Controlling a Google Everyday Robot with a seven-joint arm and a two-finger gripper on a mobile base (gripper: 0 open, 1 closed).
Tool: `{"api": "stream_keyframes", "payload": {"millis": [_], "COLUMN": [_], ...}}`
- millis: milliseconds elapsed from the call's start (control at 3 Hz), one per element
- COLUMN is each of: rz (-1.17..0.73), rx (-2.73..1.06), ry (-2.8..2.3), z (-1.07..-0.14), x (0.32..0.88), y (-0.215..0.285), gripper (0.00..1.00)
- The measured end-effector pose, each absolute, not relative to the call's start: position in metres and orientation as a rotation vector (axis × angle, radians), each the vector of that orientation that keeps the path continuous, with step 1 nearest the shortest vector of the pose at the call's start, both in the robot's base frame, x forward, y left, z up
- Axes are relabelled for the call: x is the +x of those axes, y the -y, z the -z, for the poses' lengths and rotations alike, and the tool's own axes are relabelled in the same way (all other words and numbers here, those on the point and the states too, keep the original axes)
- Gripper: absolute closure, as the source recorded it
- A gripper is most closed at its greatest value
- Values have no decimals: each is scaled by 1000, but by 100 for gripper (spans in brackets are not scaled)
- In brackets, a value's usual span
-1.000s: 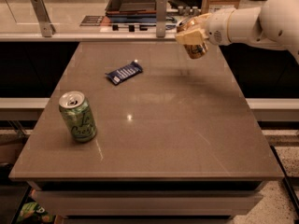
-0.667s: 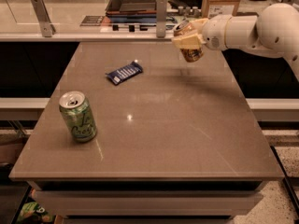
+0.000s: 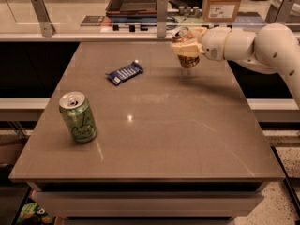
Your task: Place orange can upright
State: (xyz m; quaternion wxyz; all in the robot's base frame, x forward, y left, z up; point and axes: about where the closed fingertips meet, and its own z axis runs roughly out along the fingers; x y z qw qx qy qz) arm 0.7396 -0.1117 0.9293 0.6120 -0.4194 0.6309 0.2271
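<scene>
Gripper [image 3: 186,49]: upper right of the frame, at the end of the pale arm [image 3: 255,43] that reaches in from the right edge; the gripper is closed around the middle of the orange can [image 3: 189,61]
Orange can: held over the far right part of the desk [image 3: 187,139], apparently clear of the surface; roughly upright but tilted, its silver top (the tab end faces the camera) leaning toward the upper left
Left side: green can [image 3: 78,117] standing upright on the desk near its left edge; well apart from the gripper
Snack: blue packet [image 3: 125,72] lying flat on the desk, upper centre-left; between the green can and the orange can, touching neither
Background: cardboard box [image 3: 224,3] at the top right, just beyond the gripper; dark tray [image 3: 133,1] at top centre
</scene>
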Motion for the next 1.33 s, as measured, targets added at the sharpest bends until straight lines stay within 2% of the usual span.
{"api": "stream_keyframes", "payload": {"millis": [1333], "rz": [-693], "rx": [-843], "ry": [-1400], "z": [-898], "x": [748], "y": [124], "gripper": [100]}}
